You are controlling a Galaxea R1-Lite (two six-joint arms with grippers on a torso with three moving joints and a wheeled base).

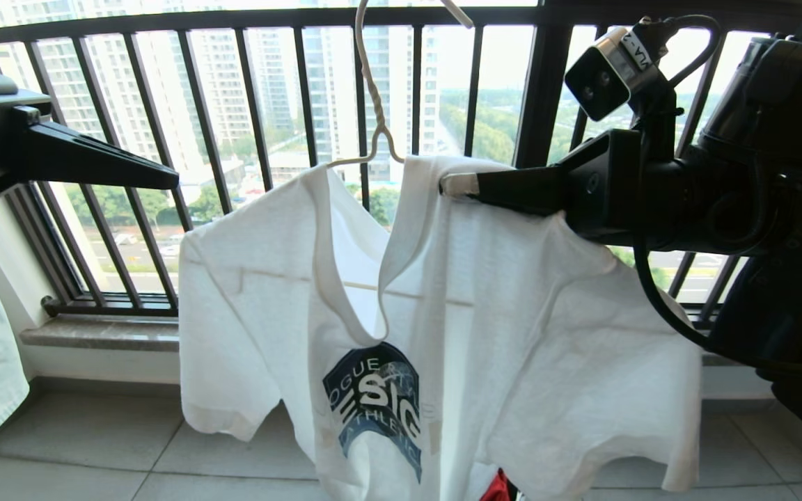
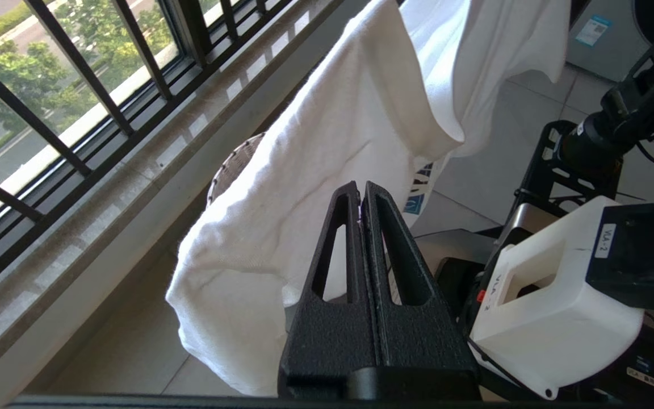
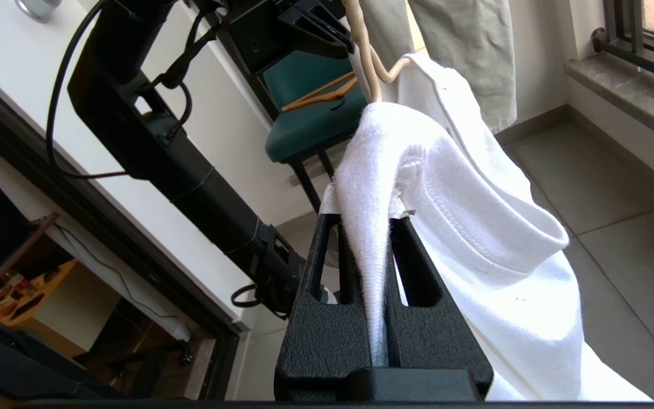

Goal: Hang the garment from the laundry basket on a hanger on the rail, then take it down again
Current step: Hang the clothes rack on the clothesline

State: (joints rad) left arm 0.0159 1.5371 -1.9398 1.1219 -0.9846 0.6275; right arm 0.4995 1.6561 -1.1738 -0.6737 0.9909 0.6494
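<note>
While the white T-shirt (image 1: pixel 443 320) hangs on the thin cream wire hanger (image 1: pixel 373 104), the right gripper (image 1: pixel 458 184) is clamped on a fold of its cloth at the shoulder just beside the hanger's twisted neck; the right wrist view shows the fabric pinched tight between the two black fingers (image 3: pixel 418 267). The hanger's long hook runs up out of the head view, so what it hangs from cannot be told. The shirt's front faces the robot, its dark blue chest logo (image 1: pixel 376 410) below the open collar, and one wire shoulder of the hanger stands bare beside the neckline. The left gripper (image 2: pixel 361 196) is closed on nothing, its fingers pressed flat together, held off to the side of the shirt near one sleeve and apart from it. Behind the shirt stands the dark barred window railing (image 1: pixel 255 90), and part of a round woven basket (image 2: pixel 233 167) shows on the floor behind the shirt.
</note>
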